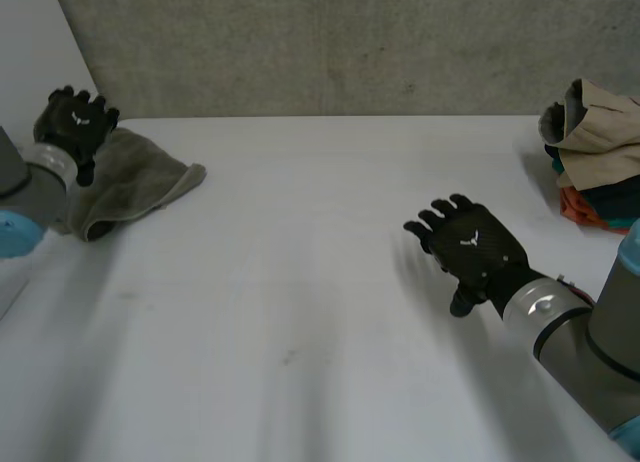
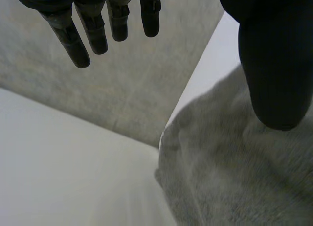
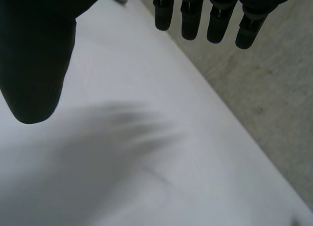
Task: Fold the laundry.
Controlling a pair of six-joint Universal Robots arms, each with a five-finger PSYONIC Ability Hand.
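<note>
Towel (image 1: 140,177) lies loosely folded at counter's (image 1: 300,282) far left corner; left hand (image 1: 75,122) open just above it, gripping nothing; right hand (image 1: 475,247) open over bare counter; clothes pile (image 1: 600,152) at far right edge; best pinch one garment's edge only.

left hand (image 2: 274,50): fingers (image 2: 93,25) straight and spread, thumb apart, holding nothing | towel (image 2: 239,177): grey, rumpled, lying under the thumb, not visibly touched | surface (image 2: 58,177): white, beside the towel's edge | wall (image 2: 122,89): grey, beyond the fingertips
</note>
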